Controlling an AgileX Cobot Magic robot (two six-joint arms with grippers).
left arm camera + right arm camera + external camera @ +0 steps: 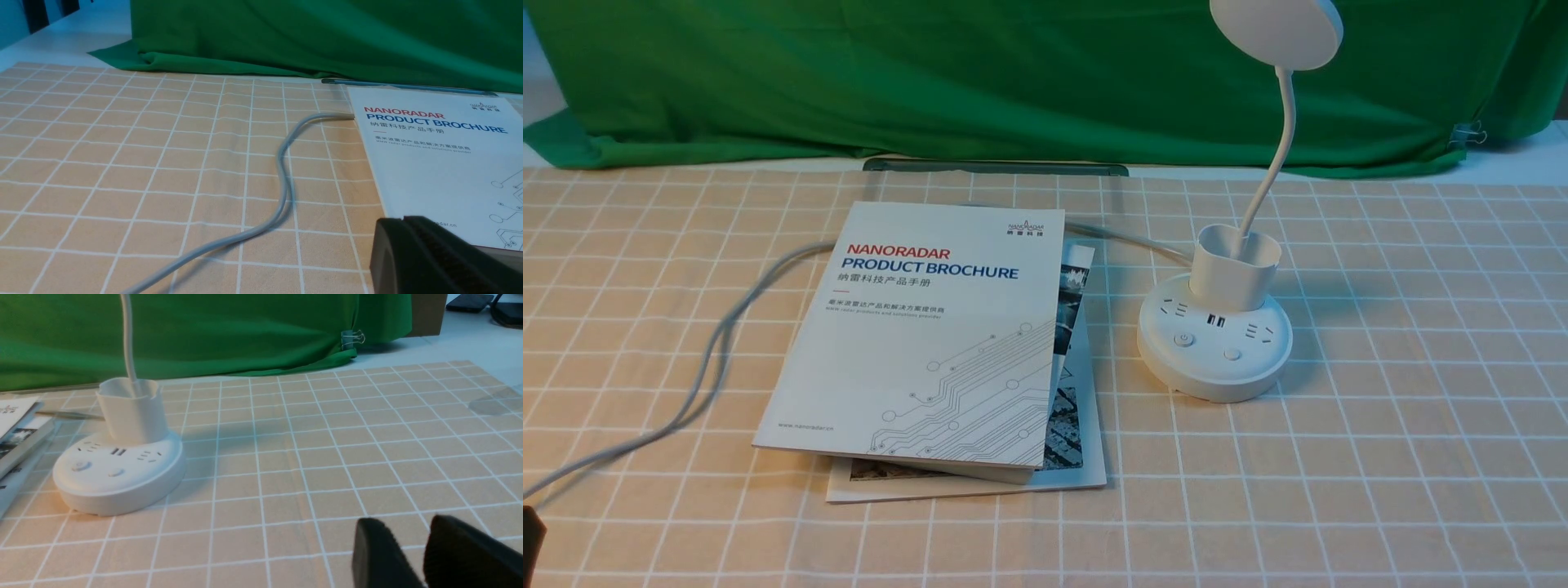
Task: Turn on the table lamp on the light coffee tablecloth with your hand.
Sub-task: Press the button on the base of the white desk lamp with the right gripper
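Table lamp [1215, 343]: white, upright on light coffee tablecloth [1380, 449], just right of product brochure [923, 327]. Right hand [402, 528]: apart from the lamp base, released, grasping nothing. Left hand [408, 232]: by the brochure corner; shut, grasping nothing.

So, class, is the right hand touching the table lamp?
Apart. The right wrist view shows bare tablecloth between the right hand and the table lamp.
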